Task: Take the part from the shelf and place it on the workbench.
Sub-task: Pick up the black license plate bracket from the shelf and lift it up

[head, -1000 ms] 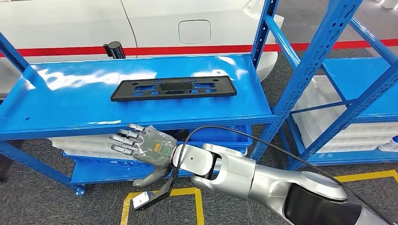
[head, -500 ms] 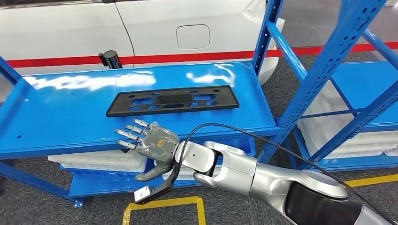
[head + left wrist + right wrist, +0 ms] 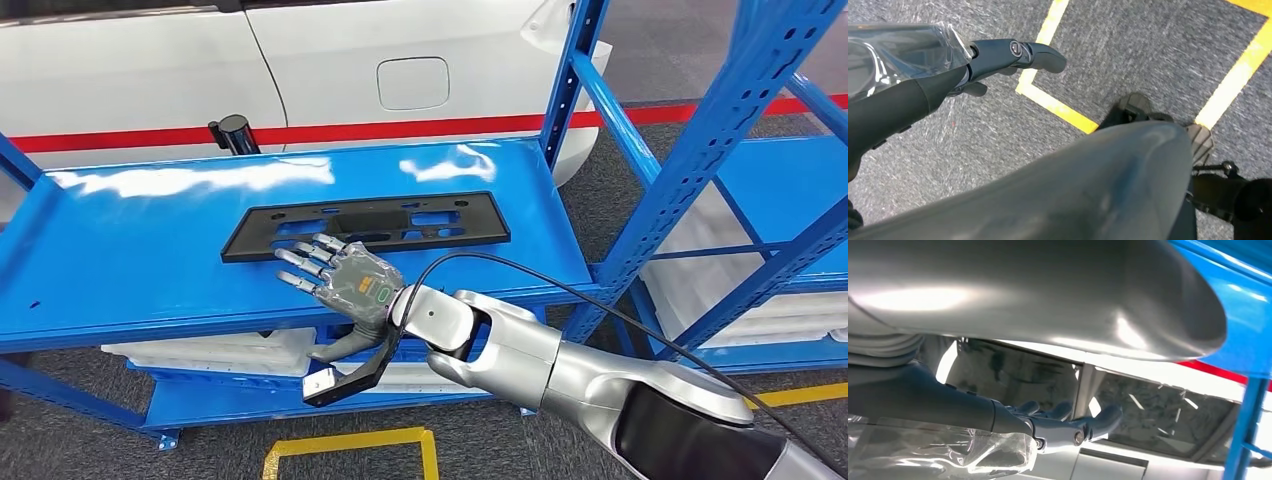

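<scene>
The part, a flat black plate [image 3: 400, 215] with cut-outs, lies on the blue shelf board [image 3: 150, 260], long side facing me. My right hand [image 3: 345, 280] hovers over the board's front edge with its fingers [image 3: 305, 262] spread, their tips just short of the plate's near left edge. It holds nothing. The right wrist view shows the same right hand [image 3: 1048, 427] with fingers stretched out straight. My left hand [image 3: 973, 60] hangs over the grey floor, fingers extended and holding nothing.
A white car [image 3: 300, 60] stands behind the shelf, with a red barrier belt in front of it. A black cylinder [image 3: 232, 132] rises at the board's back edge. Blue uprights [image 3: 700, 150] stand on the right, white trays [image 3: 200, 350] on the lower level, yellow tape [image 3: 350, 440] on the floor.
My right hand has risen from below the shelf's front edge and moved forward over the board, towards the plate. The view has shifted slightly.
</scene>
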`<action>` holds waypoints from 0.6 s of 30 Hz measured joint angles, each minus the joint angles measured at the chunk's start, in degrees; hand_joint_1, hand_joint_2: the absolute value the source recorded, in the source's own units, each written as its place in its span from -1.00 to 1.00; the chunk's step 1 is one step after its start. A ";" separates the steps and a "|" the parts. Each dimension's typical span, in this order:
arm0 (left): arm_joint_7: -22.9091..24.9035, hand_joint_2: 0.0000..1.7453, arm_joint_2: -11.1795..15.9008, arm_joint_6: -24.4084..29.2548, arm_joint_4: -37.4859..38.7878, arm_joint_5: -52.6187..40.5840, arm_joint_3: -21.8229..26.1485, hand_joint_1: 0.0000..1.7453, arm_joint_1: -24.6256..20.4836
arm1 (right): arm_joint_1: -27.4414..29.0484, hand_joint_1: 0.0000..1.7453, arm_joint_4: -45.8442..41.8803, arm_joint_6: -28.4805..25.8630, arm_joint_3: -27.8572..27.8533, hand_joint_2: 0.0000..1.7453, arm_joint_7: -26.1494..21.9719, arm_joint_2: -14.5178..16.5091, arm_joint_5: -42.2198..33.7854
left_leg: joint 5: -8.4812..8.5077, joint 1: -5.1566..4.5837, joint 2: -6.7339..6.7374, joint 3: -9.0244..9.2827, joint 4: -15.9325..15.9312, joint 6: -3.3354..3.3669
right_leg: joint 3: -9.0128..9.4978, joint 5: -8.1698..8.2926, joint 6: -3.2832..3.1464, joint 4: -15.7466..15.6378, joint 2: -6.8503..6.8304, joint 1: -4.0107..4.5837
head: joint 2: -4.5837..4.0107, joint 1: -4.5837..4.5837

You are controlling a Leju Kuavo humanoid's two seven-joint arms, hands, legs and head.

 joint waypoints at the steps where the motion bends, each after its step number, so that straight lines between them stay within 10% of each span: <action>1: -0.03 -1.00 0.00 -0.01 0.00 0.00 0.00 -1.00 0.01 | -0.02 -1.00 0.10 0.01 -0.05 -1.00 0.01 -0.08 -0.01 | -0.14 0.13 0.02 -0.06 0.06 -0.34 | 0.04 0.07 -0.36 -0.04 0.02 -0.02 | 0.00 0.00; 8: -0.11 -1.00 0.00 -0.21 0.00 -0.04 -0.01 -1.00 0.13 | -0.16 -1.00 1.70 0.94 -0.90 -1.00 1.04 -0.60 -1.37 | -7.69 0.25 0.22 -9.11 18.48 -1.41 | 0.43 -0.02 -1.77 -0.25 -0.03 0.22 | 0.00 -0.10; 13: -0.11 -1.00 0.08 -0.31 0.03 -0.14 -0.01 -1.00 -0.09 | -0.49 -1.00 3.44 1.35 -2.06 -1.00 1.90 -1.48 -3.99 | -0.03 -0.88 0.35 -1.18 1.59 0.93 | 0.97 -0.59 -1.63 -0.19 0.17 0.89 | 0.00 -0.07; 18: -0.13 -1.00 0.03 -0.44 0.06 -0.36 -0.01 -1.00 -0.08 | -0.69 -1.00 5.29 1.44 -3.00 -1.00 2.46 -2.56 -5.81 | 0.27 -0.63 0.43 0.10 -0.45 1.78 | 0.34 -2.12 -0.34 1.49 -0.02 0.85 | 0.00 0.03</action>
